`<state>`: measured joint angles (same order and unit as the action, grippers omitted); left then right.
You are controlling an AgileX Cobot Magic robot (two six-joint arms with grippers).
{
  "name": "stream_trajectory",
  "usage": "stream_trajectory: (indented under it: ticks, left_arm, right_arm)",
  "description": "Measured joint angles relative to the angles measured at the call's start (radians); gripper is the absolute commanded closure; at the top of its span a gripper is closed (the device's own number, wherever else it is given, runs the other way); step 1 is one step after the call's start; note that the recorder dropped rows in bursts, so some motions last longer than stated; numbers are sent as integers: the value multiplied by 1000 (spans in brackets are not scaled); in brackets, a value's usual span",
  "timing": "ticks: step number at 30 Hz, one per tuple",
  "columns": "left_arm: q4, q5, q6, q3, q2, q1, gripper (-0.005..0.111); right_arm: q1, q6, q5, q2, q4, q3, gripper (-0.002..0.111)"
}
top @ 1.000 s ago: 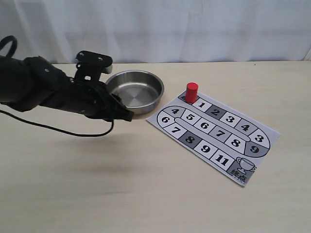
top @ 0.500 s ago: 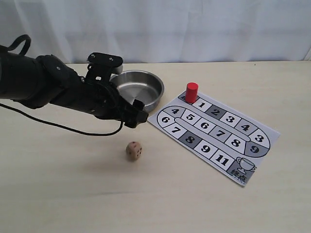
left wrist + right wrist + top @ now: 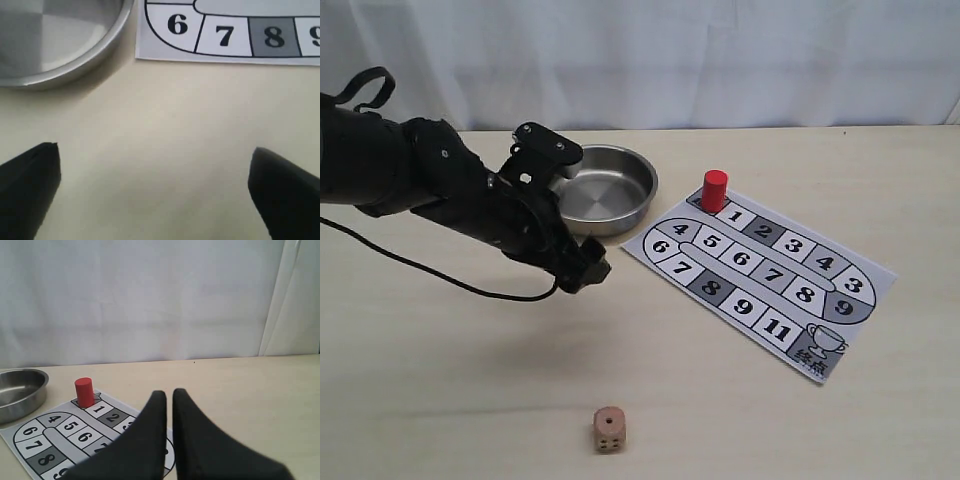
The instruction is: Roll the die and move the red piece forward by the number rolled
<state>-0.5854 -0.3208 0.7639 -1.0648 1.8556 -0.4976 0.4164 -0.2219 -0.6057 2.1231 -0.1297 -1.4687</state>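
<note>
The tan wooden die (image 3: 610,429) lies on the table near the front edge, apart from everything. My left gripper (image 3: 590,272) hovers above the table between the steel bowl (image 3: 600,186) and the die, open and empty; in the left wrist view its fingers (image 3: 30,175) stand wide apart over bare table. The red piece (image 3: 715,190) stands upright on the start square at the board's far end, beside square 1, and shows again as the red piece (image 3: 84,391). My right gripper (image 3: 169,394) is shut with nothing in it, out of the exterior view.
The printed board (image 3: 765,275) with numbered squares lies right of centre, its near corner reaching toward the front right. The bowl rim (image 3: 75,70) and board edge (image 3: 220,52) lie just beyond the left gripper. A black cable (image 3: 450,280) trails from the left arm over the table.
The die fell from the left gripper, landed on the table and rolled toward the front edge. The left gripper moved forward and right, away from the bowl.
</note>
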Motion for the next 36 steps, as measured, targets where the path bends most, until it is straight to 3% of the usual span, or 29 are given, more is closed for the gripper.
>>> stream_trajectory:
  ticks: [9, 15, 22, 28, 36]
  left_arm:
    - [242, -240, -121, 0, -165, 0, 77]
    - [304, -460, -146, 0, -273, 0, 107]
    - [348, -665, -217, 0, -311, -20, 107]
    - [522, -683, -352, 0, -313, -144, 107]
    - [494, -648, -375, 0, -313, -256, 107]
  right_arm:
    - [0, 0, 0, 0, 0, 0, 104]
    - [0, 0, 0, 0, 0, 0, 104]
    - [0, 0, 0, 0, 0, 0, 104]
    - [0, 0, 0, 0, 0, 0, 104]
    - [0, 0, 0, 0, 0, 0, 104]
